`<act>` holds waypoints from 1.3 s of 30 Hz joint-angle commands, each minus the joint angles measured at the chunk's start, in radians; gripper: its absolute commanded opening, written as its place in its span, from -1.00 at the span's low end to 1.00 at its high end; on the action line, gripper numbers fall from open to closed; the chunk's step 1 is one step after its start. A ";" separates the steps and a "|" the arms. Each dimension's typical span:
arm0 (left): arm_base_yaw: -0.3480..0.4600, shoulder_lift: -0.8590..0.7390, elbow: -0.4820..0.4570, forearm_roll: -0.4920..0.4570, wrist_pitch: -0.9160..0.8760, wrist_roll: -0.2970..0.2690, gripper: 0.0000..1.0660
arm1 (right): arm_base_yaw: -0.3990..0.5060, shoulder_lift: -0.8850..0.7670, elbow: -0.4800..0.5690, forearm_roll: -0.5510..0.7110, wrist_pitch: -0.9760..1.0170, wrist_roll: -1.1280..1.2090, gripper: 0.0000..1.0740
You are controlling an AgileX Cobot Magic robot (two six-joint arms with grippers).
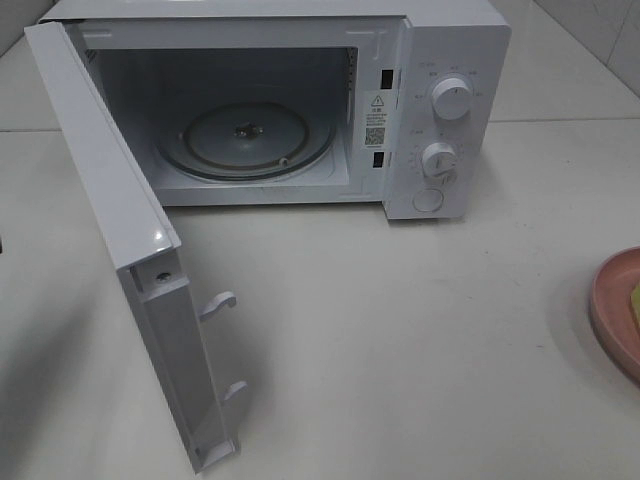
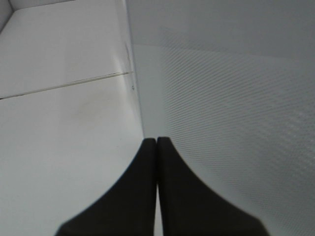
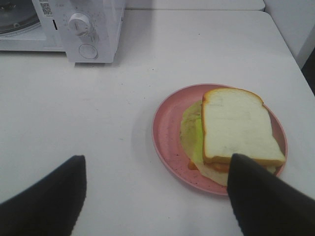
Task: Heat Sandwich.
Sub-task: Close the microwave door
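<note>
The sandwich, white bread with tan crust and yellow-green filling, lies on a round pink plate in the right wrist view. My right gripper hovers open above the table in front of the plate, and one of its fingers overlaps the sandwich's near corner in the picture. In the high view only the plate's edge shows at the far right. The white microwave stands open, its glass turntable bare. My left gripper is shut on nothing, close to a flat white panel.
The microwave door swings out far to the left, its latch hooks pointing over the table. Two knobs and a round button sit on the microwave's right panel. Neither arm shows in the high view.
</note>
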 commanded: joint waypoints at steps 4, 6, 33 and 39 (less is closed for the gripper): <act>-0.096 0.106 -0.054 0.006 -0.092 -0.029 -0.99 | -0.008 -0.027 0.001 -0.006 -0.013 0.004 0.42; -0.139 0.151 -0.077 0.006 -0.125 -0.028 -0.99 | -0.008 -0.027 0.001 -0.006 -0.013 0.004 0.42; -0.409 0.439 -0.354 -0.179 -0.151 -0.018 -0.99 | -0.008 -0.027 0.001 -0.006 -0.013 0.004 0.42; -0.460 0.502 -0.435 -0.257 -0.149 0.002 -0.99 | -0.008 -0.027 0.001 -0.006 -0.013 0.004 0.42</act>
